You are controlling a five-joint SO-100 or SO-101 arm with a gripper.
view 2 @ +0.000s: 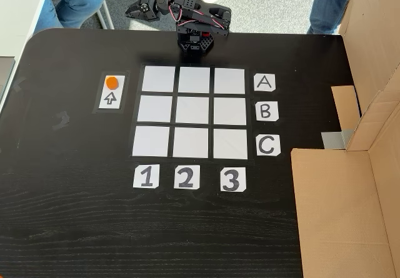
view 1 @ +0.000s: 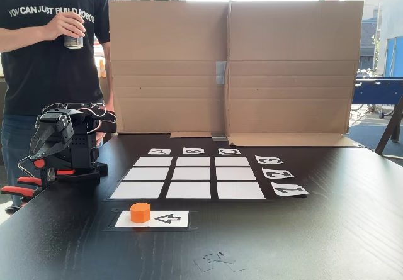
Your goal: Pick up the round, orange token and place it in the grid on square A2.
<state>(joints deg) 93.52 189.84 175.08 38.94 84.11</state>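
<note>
Tool point(view 2: 134, 9) folded at the bench point(view 2: 75, 228) edge, jaws shut, well apart from the token point(view 2: 111, 82). Token looks light, rigid, slick plastic; grip across its sides.

Grid point(view 2: 194, 73) edge labels: A point(view 2: 264, 82), B point(view 2: 265, 111), C point(view 2: 267, 145); 1 point(view 2: 145, 177), 2 point(view 2: 186, 177), 3 point(view 2: 232, 180). Arrow card point(view 2: 112, 99): black arrow. T-shirt point(view 1: 44, 53): "YOU CAN JUST BUILD ROBOTS".

Our arm folded at rest

We see our arm point(view 1: 66, 143) folded low over its base at the table edge, and in the other fixed view point(view 2: 187, 15) its links lie doubled back; our gripper's point(view 2: 139, 8) jaws are shut.
</note>
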